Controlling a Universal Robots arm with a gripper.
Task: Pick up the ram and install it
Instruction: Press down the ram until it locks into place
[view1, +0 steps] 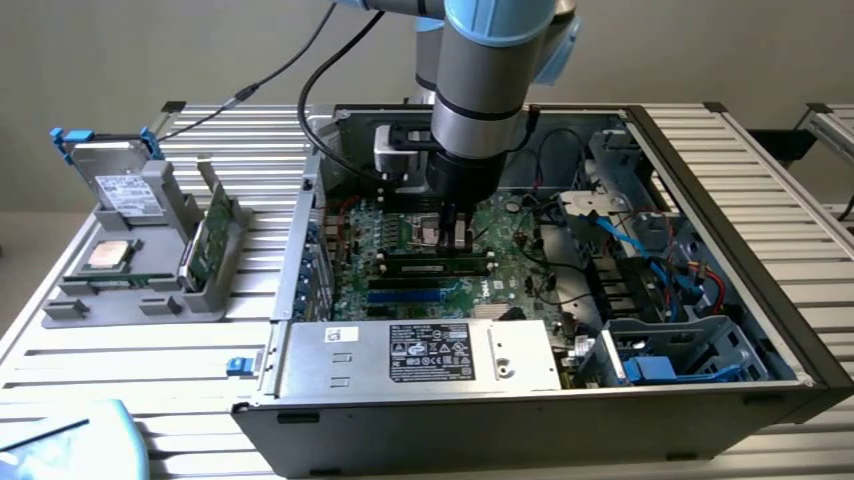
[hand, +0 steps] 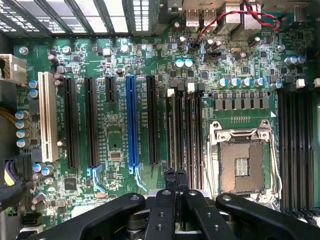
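Your claw (hand: 175, 176) sits closest to the wrist camera, its two fingertips drawn together with nothing visible between them, so read it as closed and empty.

In the exterior view the ram (view1: 434, 266) lies lengthwise along the slots (hand: 185, 130), just beside the claw (view1: 451, 238) on the side toward the power supply (view1: 427, 352). It looks level, and I judge it to be in a slot. You cannot tell from here whether it is pressed fully home or whether the end latches have caught.

**What could go wrong**
- If the ram is only resting in its slot, a push that lands off its middle could tip one end up and jam it.
- The claw tips hang low over the board. A sideways slip could drag them across the neighbouring slots or onto the open socket (hand: 241, 160) just beside them, where the contacts are exposed.
- Loose cables (view1: 641, 250) lie beyond the socket and could snag the wrist.

**Room to move**
- Straight up from the claw is open, since the case has no lid.
- The case wall (view1: 300, 240) and the power supply hem the board in on two sides.
- The long card slots, with the blue one (hand: 132, 120) among them, lie flat and low on the far side of the claw from the socket.
- The parts tray (view1: 134, 290) on the desk (view1: 120, 350) stands well apart, outside the case wall.
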